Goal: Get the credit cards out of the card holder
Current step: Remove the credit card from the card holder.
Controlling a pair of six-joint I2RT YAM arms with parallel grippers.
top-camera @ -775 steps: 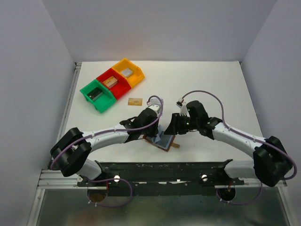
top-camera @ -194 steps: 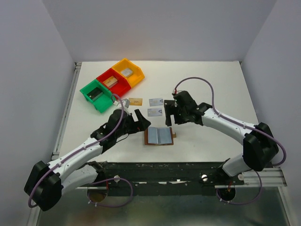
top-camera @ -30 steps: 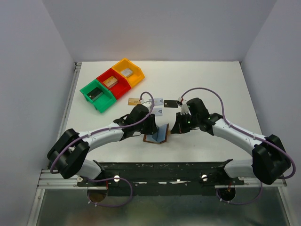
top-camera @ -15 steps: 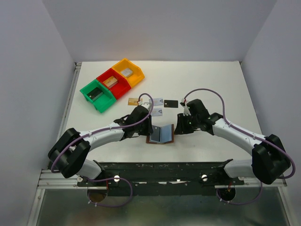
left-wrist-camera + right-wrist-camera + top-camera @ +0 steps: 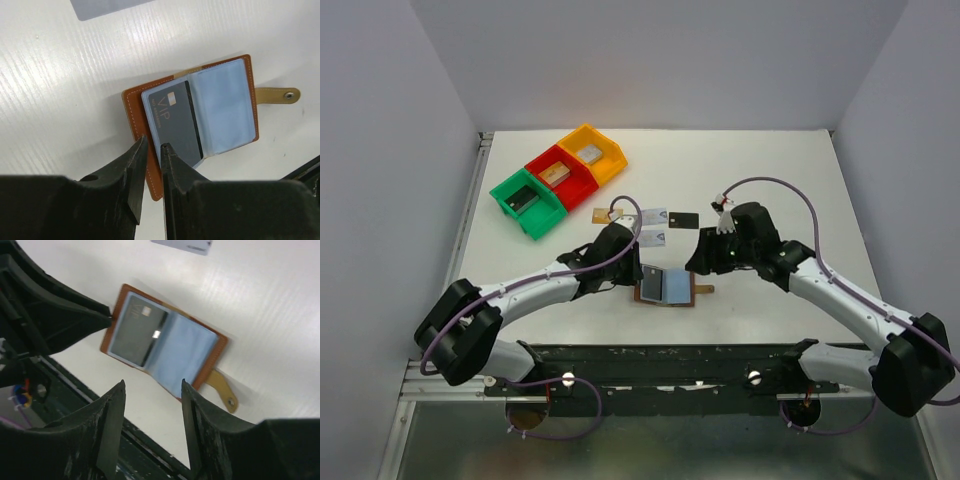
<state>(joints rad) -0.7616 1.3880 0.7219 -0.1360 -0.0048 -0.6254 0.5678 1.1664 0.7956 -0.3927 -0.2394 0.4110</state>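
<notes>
The brown card holder (image 5: 692,293) lies open on the table, light-blue faces up, snap tab (image 5: 280,95) pointing right. A black credit card (image 5: 175,122) marked VIP sits in its left sleeve. My left gripper (image 5: 152,147) is part open around the left cover edge of the card holder (image 5: 137,107). Just right of the holder and above it hangs my right gripper (image 5: 151,387), open with nothing between its fingers. Behind the holder, loose credit cards lie in a row: a gold one (image 5: 607,215), two silvery ones (image 5: 653,215) (image 5: 653,237) and a black one (image 5: 684,220).
Green (image 5: 527,203), red (image 5: 560,176) and yellow (image 5: 592,153) bins stand at the back left, each with a block inside. The table's near edge and the black rail (image 5: 150,440) run just in front of the holder.
My right gripper has drawn back to the right, away from the holder. The holder's right half has dropped flat, tab out to the right. My left gripper has opened a little.
</notes>
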